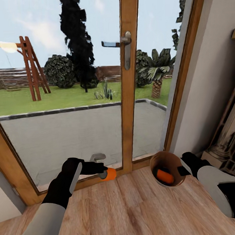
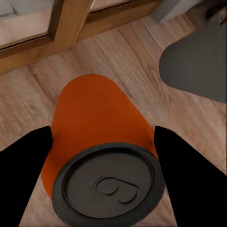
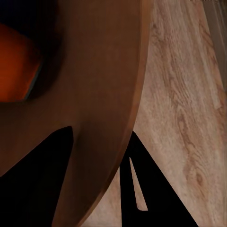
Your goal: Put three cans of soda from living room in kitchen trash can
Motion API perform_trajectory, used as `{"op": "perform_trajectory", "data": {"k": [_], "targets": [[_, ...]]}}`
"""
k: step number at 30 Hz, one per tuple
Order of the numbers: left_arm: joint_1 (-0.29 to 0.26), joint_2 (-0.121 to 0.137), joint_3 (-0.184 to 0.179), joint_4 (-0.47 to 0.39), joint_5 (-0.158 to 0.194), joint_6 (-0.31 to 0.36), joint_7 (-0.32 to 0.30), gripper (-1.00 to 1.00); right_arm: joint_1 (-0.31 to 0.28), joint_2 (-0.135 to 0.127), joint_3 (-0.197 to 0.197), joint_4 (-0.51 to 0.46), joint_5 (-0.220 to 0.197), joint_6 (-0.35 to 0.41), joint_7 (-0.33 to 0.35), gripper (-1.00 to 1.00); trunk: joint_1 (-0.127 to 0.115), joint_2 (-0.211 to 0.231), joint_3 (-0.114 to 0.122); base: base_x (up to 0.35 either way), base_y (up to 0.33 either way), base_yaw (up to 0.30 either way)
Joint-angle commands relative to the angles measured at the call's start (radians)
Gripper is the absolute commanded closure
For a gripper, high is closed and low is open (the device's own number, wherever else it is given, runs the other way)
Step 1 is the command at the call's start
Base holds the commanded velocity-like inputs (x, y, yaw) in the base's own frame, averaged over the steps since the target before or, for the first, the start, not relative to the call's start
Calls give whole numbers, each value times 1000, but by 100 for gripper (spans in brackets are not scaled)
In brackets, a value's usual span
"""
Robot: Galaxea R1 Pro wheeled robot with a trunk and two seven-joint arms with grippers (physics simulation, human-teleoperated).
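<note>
My left gripper is shut on a bright orange can of soda, held on its side low over the wood floor by the glass door. Seen from the left wrist, that can fills the gap between the black fingers, grey top toward the camera. My right gripper is shut on the rim of the tash can, which is tipped with its mouth facing me. A second orange can lies inside. The right wrist view has one finger inside the brown wall, the other outside, and the can deep in.
Wood-framed glass doors with a metal handle stand straight ahead, a garden beyond. A white wall and a carved stone piece close the right side. Wood-plank floor stretches between my arms. A pale grey rounded shape is near the left gripper.
</note>
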Motion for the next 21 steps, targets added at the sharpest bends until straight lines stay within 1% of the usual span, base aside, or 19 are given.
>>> {"op": "perform_trajectory", "data": {"k": [1,3,4,8,10,11,12,14,18,21], "targets": [[4,0,-8,-13,-7,0,-25,100,0,2,-7,1,-2,-2,0,100,-4,7,3,0,0,0],[15,1,-16,-34,-7,0,-58,100,1,4,-7,3,-2,-3,-1,100,-8,14,6,0,0,0],[25,2,-25,-60,-8,0,-83,100,3,7,-7,4,-2,-3,-2,100,-8,14,6,0,0,0],[35,5,-32,-88,-8,0,-120,100,6,15,-7,9,-1,-4,-3,100,-8,14,6,0,0,0],[39,6,-34,-109,-9,0,-178,100,7,23,-6,23,0,-5,-3,100,-8,14,6,0,0,0],[41,7,-36,-119,-10,0,-225,100,8,32,-6,29,1,-5,-3,100,-8,14,6,0,0,0],[41,8,-36,-122,-10,0,-250,100,8,40,-6,32,1,-5,-4,100,-8,14,6,0,0,0],[42,8,-37,-127,-11,0,-281,100,14,60,-6,41,2,-6,-5,100,-8,14,6,0,0,0],[42,8,-37,-128,-11,0,-291,100,22,80,-5,46,2,-40,-7,100,-8,14,6,0,0,0],[43,8,-38,-136,-11,0,-296,100,26,108,-4,58,2,-67,-11,100,-8,14,6,0,0,0]]}}
